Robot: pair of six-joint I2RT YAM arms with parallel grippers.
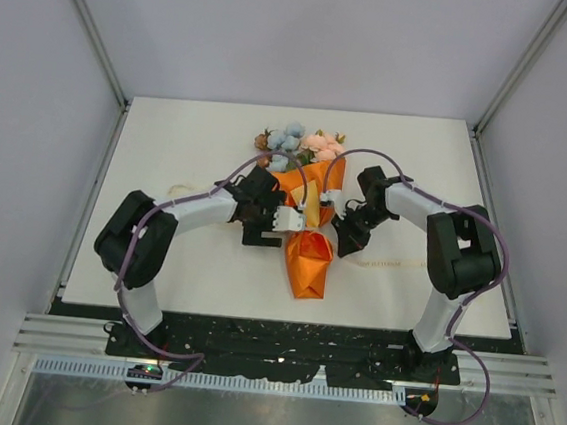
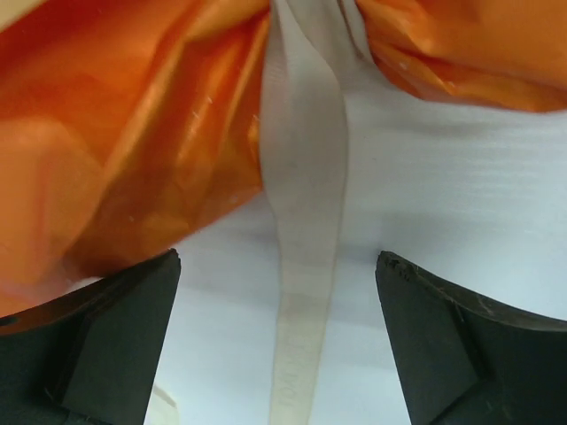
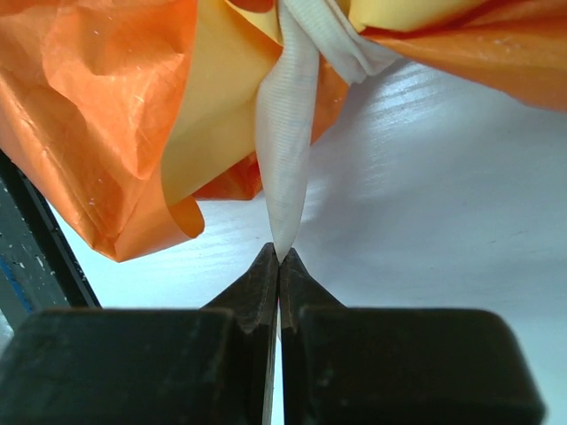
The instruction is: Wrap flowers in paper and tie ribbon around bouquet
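Note:
The bouquet lies mid-table: the blue, pink and peach flowers (image 1: 295, 143) point away from the arms and the orange paper (image 1: 308, 260) wraps their stems. The cream ribbon (image 1: 311, 215) crosses the paper's waist. My right gripper (image 3: 280, 257) is shut on a strand of ribbon (image 3: 285, 133) that rises taut to a bunch at the paper (image 3: 115, 115); it sits just right of the bouquet (image 1: 343, 225). My left gripper (image 2: 279, 341) stands open, with a ribbon strand (image 2: 301, 221) sloping down from the bunch between its fingers, untouched, beside the paper (image 2: 133, 133). From above it is at the bouquet's left side (image 1: 285, 220).
A loose ribbon tail (image 1: 389, 265) trails on the white table (image 1: 158, 261) to the right of the bouquet, under the right arm. Another faint stretch of ribbon (image 1: 180, 189) lies left, behind the left arm. Grey walls enclose the table on three sides.

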